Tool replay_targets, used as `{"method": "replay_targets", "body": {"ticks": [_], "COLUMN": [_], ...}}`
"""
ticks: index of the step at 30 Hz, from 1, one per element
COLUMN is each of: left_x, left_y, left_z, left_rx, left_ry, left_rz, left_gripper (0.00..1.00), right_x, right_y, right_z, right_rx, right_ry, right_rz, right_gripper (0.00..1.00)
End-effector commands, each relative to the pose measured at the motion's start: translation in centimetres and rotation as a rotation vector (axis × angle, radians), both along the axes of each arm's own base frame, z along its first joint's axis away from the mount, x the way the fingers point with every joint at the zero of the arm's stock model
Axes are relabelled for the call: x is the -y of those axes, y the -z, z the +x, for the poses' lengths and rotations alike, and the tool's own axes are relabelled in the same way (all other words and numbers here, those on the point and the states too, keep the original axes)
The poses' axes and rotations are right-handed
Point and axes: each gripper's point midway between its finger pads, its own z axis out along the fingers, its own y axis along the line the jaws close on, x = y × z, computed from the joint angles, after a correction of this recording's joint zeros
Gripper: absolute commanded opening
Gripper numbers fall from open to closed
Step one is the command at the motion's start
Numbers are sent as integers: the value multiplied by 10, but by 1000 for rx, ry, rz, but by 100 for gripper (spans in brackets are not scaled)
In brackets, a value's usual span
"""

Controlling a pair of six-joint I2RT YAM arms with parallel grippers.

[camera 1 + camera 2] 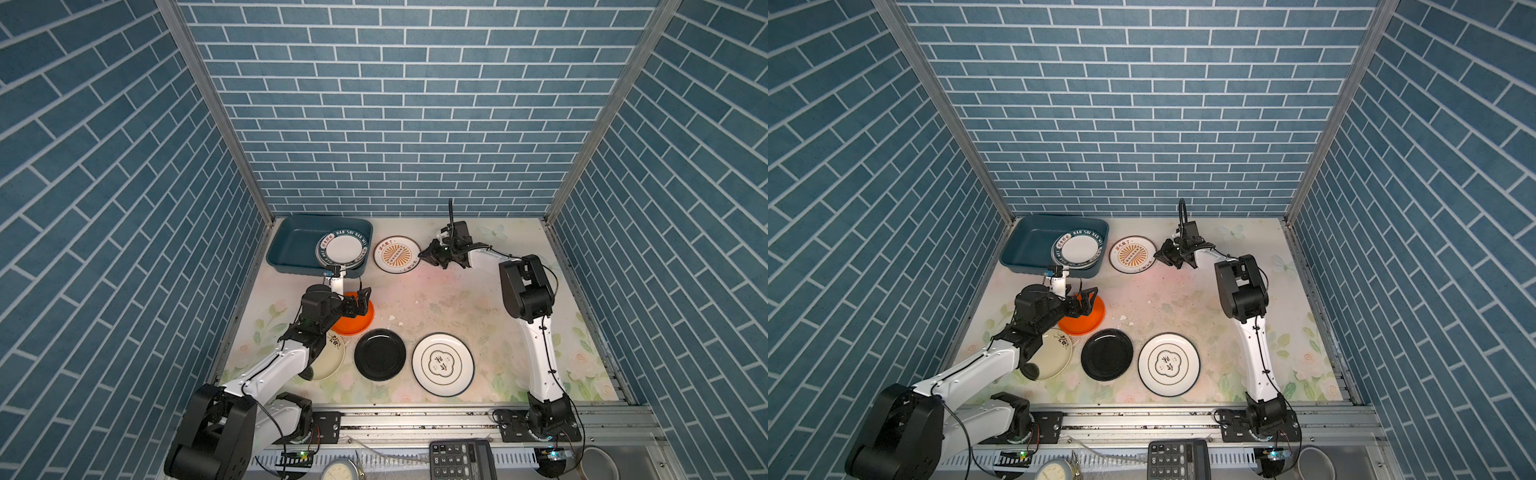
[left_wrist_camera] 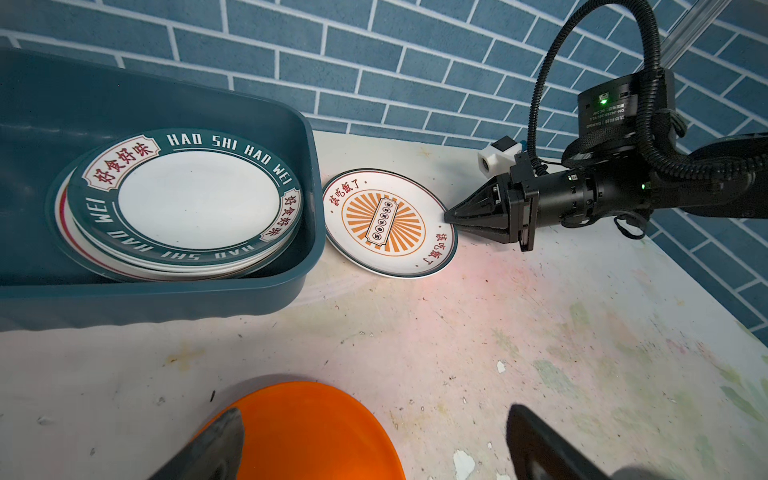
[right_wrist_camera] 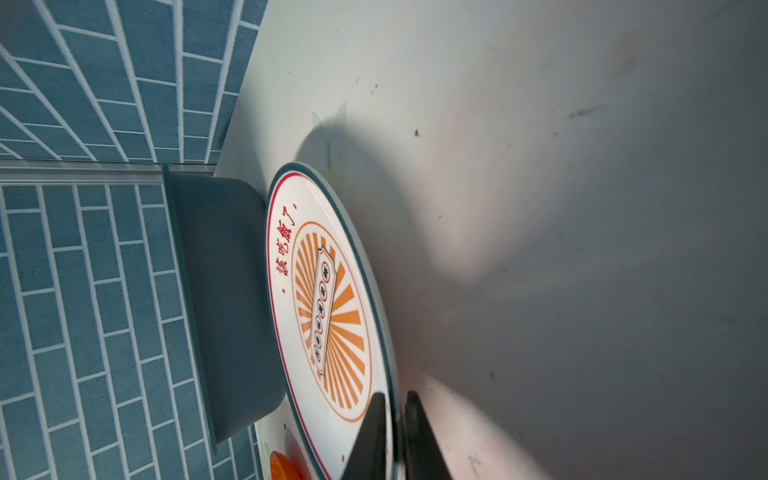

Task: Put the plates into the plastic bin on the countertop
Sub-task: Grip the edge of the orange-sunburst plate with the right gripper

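Since the round white plate with the orange sunburst [image 2: 388, 222] lies flat on the pale rose-printed countertop [image 2: 498, 311], I have the right gripper [image 2: 448, 217] low and side-on. Its jaws are pinched on the nearest rim, one finger over and one under, the only edge a flat plate offers. The plate sits straight ahead of the tips; lifted or not, can't tell. Its far edge is just beside the dark teal-blue plastic bin [image 2: 311, 166]. The bin holds a stack topped by a white plate with a teal lettered rim [image 2: 195, 199], so I judge a short carry forward. Left gripper [image 2: 374, 419]: jaws wide apart, empty, with the plain orange round plate [image 1: 353, 326] directly beneath, probably the next pick. The glossy black round plate [image 1: 380, 354] waits to the right of it, nearer me.
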Motion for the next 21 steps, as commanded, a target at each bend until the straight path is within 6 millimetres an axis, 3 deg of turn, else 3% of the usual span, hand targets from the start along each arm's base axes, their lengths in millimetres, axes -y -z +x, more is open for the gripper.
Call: {"method": "replay_targets", "body": {"ticks": [1, 11, 21], "left_x": [1, 1, 2], "left_y": [-12, -15, -16], "left_z": [3, 2, 1], "left_rx": [28, 35, 39], "left_ry": [-2, 4, 7], "left_rz": [10, 6, 0], "left_gripper": [99, 100, 99], "right_x": [-2, 15, 39], "right_y": [-3, -8, -15], "right_z": [3, 9, 2], "right_rx": [10, 46, 62], "right_ry": [-10, 109, 155], "right_rz": [9, 106, 78], "right_gripper": [11, 0, 0]}}
